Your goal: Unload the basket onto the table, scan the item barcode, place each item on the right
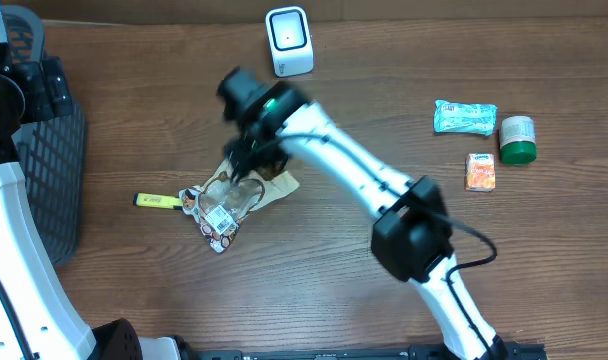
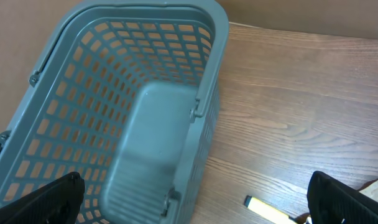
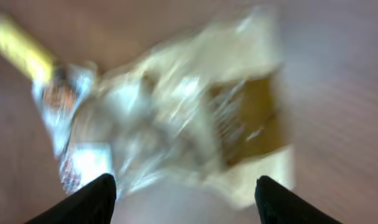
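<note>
**Right pincer over the packet, before the lift.** Nearest the right wrist camera, the right pincer (image 3: 184, 190) stands spread. Its dark fingers (image 3: 92, 200) are wide apart with nothing pinched between them.

Just beyond lies the clear packet (image 3: 176, 118), the thing to be scanned, crumpled on the counter (image 1: 384, 80). This view is blurred, so you cannot tell whether the tips touch the film. From overhead the packet rests left of centre, beneath the pincer. A white label (image 1: 220, 216) sits at the end toward the robot. It is too small to read, but it is probably where the barcode lies.

The step in hand appears to be the grasp.
- Bite a fold of film at the end away from the label, so that no finger covers the code.
- The film looks slack and slippery, so close on a gathered ridge, not on a flat sheet.
- Let the labelled end hang smooth once lifted.
- A yellow marker (image 1: 156, 201) lies just beside the packet's left end. Rise straight up so that it does not drag along.

Farther off, the scanner (image 1: 289, 40) stands at the far edge of the counter. You should turn the label toward its face, not the bare film.

At the left, the left pincer (image 2: 195, 186) hangs spread above the basket (image 2: 145, 93), well apart from the work. At the far right a teal pouch (image 1: 464, 117), a green-lidded jar (image 1: 517, 139) and an orange carton (image 1: 480, 171) lie clear of the likely path.
</note>
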Robot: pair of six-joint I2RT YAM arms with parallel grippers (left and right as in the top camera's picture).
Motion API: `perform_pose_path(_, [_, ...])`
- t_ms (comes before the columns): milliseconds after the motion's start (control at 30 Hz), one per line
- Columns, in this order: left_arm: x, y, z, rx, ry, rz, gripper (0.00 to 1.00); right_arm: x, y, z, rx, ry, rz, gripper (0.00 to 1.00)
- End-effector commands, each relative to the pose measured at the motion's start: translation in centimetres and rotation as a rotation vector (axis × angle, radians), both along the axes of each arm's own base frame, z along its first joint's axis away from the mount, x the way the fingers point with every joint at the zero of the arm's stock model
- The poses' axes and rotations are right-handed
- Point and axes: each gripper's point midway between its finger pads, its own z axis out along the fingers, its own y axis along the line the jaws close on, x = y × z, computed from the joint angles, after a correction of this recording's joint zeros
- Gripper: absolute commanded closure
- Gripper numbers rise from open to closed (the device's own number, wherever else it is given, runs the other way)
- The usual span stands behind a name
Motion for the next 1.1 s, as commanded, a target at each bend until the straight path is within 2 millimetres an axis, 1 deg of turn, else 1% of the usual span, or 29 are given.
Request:
perform_pose_path(0, [0.3, -0.1, -0.1, 0.010, 0.007, -0.015, 0.00, 2.8, -0.8, 0.6, 0.032, -0.070, -0.004, 0.27])
perform_pose_path(33, [0.4, -0.2, -0.1, 0.010, 0.007, -0.016, 0.00, 3.2, -0.6, 0.3, 0.051, -0.070, -0.006, 0.27])
perform_pose_path(67, [0.3, -0.1, -0.1, 0.010, 0.007, -0.015, 0.00, 3.3, -0.2, -0.7, 0.071, -0.054, 0.000, 0.27])
perform_pose_path(100, [0.3, -0.1, -0.1, 0.010, 0.007, -0.015, 0.00, 3.2, -0.1, -1.0, 0.077, -0.051, 0.009, 0.26])
perform_pose_path(200, [0.3, -0.1, -0.1, 0.010, 0.007, -0.015, 0.00, 2.1, 0.6, -2.4, 0.081, -0.036, 0.085, 0.20])
perform_pose_path(300, [0.3, -0.1, -0.1, 0.010, 0.007, -0.015, 0.00, 1.2, 1.1, -3.4, 0.062, -0.053, 0.162, 0.18])
perform_pose_path(433, [0.3, -0.1, -0.1, 0.010, 0.007, -0.015, 0.00, 0.7, 0.7, -5.3, 0.000, -0.066, 0.181, 0.16])
perform_pose_path(600, [0.3, -0.1, -0.1, 0.010, 0.007, -0.015, 0.00, -0.1, 0.1, -7.7, -0.016, -0.046, 0.210, 0.15])
perform_pose_path(733, [0.3, -0.1, -0.1, 0.010, 0.007, -0.015, 0.00, -0.5, -0.5, -9.3, -0.043, -0.029, 0.205, 0.14])
perform_pose_path(800, [0.3, -0.1, -0.1, 0.010, 0.007, -0.015, 0.00, 0.5, -2.1, -9.9, -0.118, -0.039, 0.076, 0.14])
perform_pose_path(833, [0.4, -0.1, -0.1, 0.010, 0.006, -0.015, 0.00, 1.2, -3.5, -10.1, -0.172, -0.049, -0.034, 0.12])
perform_pose_path(900, [0.3, -0.1, -0.1, 0.010, 0.007, -0.015, 0.00, 1.7, -5.3, -10.2, -0.235, -0.045, -0.179, 0.10])
perform_pose_path(933, [0.3, -0.1, -0.1, 0.010, 0.007, -0.015, 0.00, 1.5, -6.2, -10.2, -0.256, -0.022, -0.254, 0.10])
perform_pose_path(1067, [0.3, -0.2, -0.1, 0.010, 0.007, -0.015, 0.00, 0.1, -9.0, -10.5, -0.317, 0.095, -0.450, 0.08])
